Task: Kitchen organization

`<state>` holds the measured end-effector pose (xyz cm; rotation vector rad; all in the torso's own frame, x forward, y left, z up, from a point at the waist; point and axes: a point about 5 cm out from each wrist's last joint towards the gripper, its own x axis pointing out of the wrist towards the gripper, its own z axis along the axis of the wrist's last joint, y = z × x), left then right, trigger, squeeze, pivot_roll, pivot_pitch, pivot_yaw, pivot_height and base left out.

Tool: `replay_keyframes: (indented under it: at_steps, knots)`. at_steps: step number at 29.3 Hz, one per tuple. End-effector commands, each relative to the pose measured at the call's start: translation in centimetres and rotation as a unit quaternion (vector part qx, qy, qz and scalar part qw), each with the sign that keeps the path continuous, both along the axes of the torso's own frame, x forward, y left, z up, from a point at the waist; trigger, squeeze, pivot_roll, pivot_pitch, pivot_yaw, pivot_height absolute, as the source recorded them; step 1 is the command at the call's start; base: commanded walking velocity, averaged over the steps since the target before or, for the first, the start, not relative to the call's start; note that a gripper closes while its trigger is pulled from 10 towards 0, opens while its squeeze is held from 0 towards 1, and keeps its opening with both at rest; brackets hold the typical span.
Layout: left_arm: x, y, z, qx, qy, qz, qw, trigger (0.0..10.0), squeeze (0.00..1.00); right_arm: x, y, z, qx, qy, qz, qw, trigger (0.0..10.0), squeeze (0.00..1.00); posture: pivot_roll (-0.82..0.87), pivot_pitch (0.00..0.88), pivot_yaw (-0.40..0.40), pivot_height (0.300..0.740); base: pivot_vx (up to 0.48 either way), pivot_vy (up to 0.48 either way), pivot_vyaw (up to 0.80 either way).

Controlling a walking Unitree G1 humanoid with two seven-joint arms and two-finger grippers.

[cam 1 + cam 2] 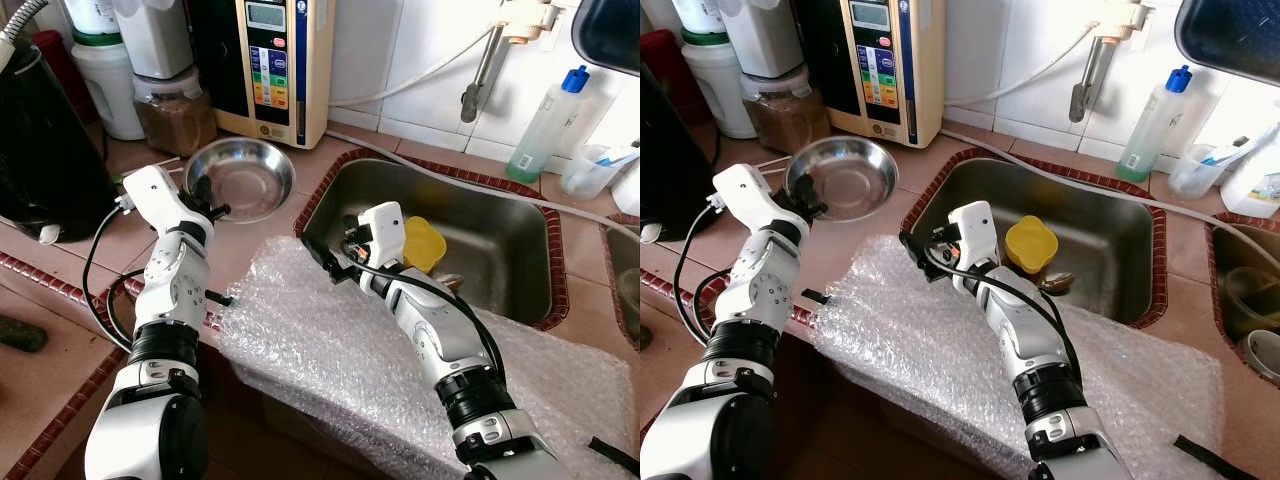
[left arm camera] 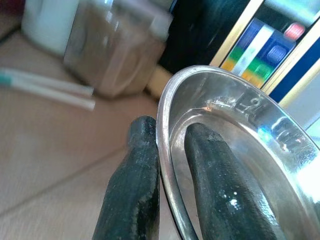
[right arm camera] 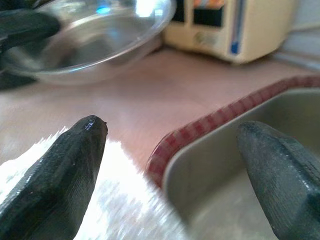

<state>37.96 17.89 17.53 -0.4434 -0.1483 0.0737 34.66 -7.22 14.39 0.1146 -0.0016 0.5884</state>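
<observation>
On bowl rim (image 2: 167,150): left jaws clamped.

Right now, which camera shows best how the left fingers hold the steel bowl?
The left wrist view: the bowl's rim sits pinched between the two fingers, one inside, one outside. The eye views show the left gripper at the bowl's near-left rim, partly hidden by the wrist. The right wrist view shows the bowl blurred.
</observation>
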Motion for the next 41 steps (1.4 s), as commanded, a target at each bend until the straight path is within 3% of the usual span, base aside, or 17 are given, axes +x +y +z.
replay_keyframes:
  at_steps: [1, 4, 10, 20, 21, 22, 32, 41]
  knots:
    - [-0.1, -0.6, 1.0, 0.015, -0.035, -0.011, 0.999, 0.0, 0.0, 0.5, -0.3, 1.3, 0.022, -0.021, -0.018, 0.999, 10.0, 0.0, 0.07, 0.0, -0.002, 0.74, 0.0, 0.0, 0.0]
    - [-0.4, -2.2, 1.6, 0.047, -0.064, -0.04, 0.996, 0.0, 0.0, 1.0, -0.8, 3.1, 0.106, -0.033, -0.037, 0.993, 10.0, 0.0, 0.07, 0.0, -0.004, 0.74, 0.0, 0.0, 0.0]
    - [-1.0, -5.3, 2.4, 0.082, -0.105, -0.092, 0.987, 0.0, 0.0, 1.5, -1.6, 4.5, 0.178, -0.035, -0.052, 0.982, 10.0, 0.0, 0.07, 0.0, -0.008, 0.74, 0.0, 0.0, 0.0]
    - [-1.7, -7.4, 2.6, 0.092, -0.128, -0.133, 0.979, 0.0, 0.0, 1.7, -1.3, 3.7, 0.159, -0.009, -0.055, 0.986, 10.0, 0.0, 0.07, 0.0, -0.006, 0.74, 0.0, 0.0, 0.0]
    - [-1.7, -7.5, 2.7, 0.09, -0.131, -0.136, 0.978, 0.0, 0.0, 1.8, -1.3, 3.5, 0.154, -0.007, -0.059, 0.986, 7.8, 0.0, 0.07, 0.0, -0.006, 0.74, 0.0, 0.0, 0.0]
    - [-1.8, -7.7, 2.8, 0.088, -0.137, -0.142, 0.976, 0.0, 0.0, 1.9, -1.3, 3.3, 0.155, -0.001, -0.065, 0.986, 0.0, 0.0, 0.07, 0.0, -0.007, 0.74, 0.0, 0.0, 0.0]
    - [-2.4, -8.2, 3.1, 0.08, -0.156, -0.16, 0.971, 0.0, 0.0, 2.8, -2.3, 3.0, 0.169, 0.035, -0.115, 0.978, 0.0, 0.0, 0.07, 0.0, -0.008, 0.74, 0.0, 0.0, 0.0]
    - [-2.7, -8.8, 3.6, 0.075, -0.175, -0.179, 0.965, 0.0, 0.0, 3.5, -3.7, 2.2, 0.212, 0.083, -0.165, 0.96, 0.0, 0.0, 0.07, 0.0, -0.009, 0.74, 0.0, 0.0, 0.0]
